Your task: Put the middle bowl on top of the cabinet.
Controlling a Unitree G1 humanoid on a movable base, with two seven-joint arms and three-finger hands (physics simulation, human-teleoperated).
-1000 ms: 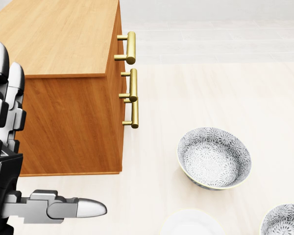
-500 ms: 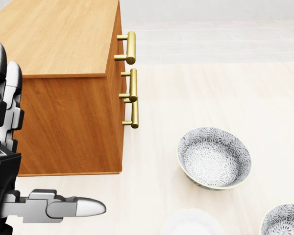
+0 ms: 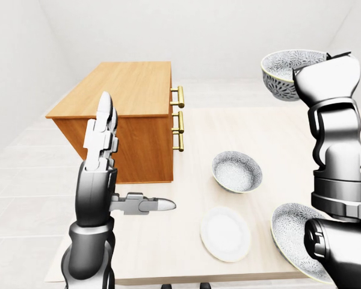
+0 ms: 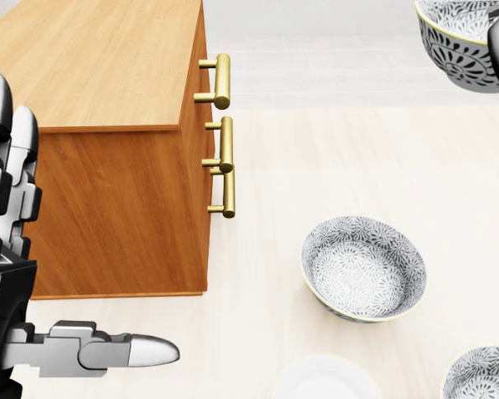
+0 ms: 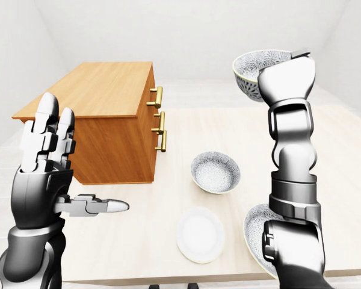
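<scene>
The right robot hand (image 5: 286,81) holds the middle bowl (image 5: 251,67) aloft, well to the right of the cabinet (image 3: 126,90) and higher than its top, seemingly gripped at the rim on the arm's side. The left robot hand (image 5: 45,158) is spread wide near the cabinet's side panel, fingers up and thumb out, holding nothing. The main risk, as I judge it, is that one-sided hold. The bowl juts out from the grip, so a quick swing toward the cabinet could tilt it or let it slip, dropping it among the other bowl (image 3: 236,170) and the plate (image 3: 225,233) on the table (image 3: 277,135). Coming in too low could knock it against the brass handles (image 3: 179,117) or the cabinet's top edge. The gripping fingers are almost wholly hidden behind bowl and wrist, so how firm the hold is cannot be told. A third bowl (image 3: 292,232), farthest from the cabinet, is partly covered by the right arm, and the head view cuts off the lifted bowl.
</scene>
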